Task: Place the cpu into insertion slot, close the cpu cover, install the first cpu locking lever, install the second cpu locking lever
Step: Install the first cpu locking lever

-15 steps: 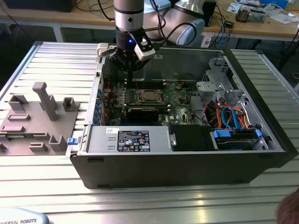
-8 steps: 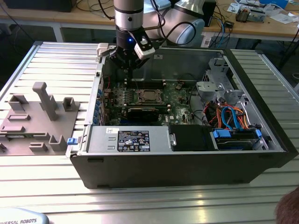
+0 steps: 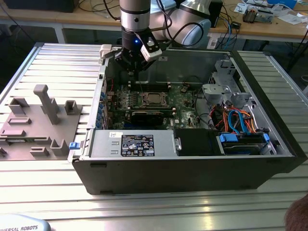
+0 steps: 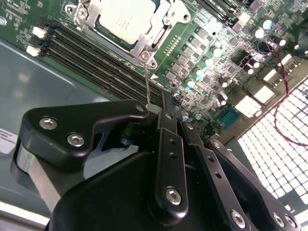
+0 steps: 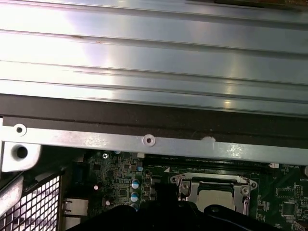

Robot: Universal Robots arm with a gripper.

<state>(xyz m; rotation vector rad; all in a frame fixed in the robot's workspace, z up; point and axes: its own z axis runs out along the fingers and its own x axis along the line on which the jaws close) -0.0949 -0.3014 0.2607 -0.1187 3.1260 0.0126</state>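
The cpu lies flat in the insertion slot on the green board, its silver top showing through the window of the cpu cover, which lies down over it. The cpu and cover also show in the first wrist view. A thin wire locking lever rises from the socket's corner to my fingertips. My gripper is shut on the lever's free end. In the exterior view the gripper hangs inside the case, above the board just behind the socket.
Long black memory slots run beside the socket. The case's metal wall is close by the gripper. A power supply and a drive bay with blue and orange cables fill the case front. A grey fixture stands outside on the exterior view's left.
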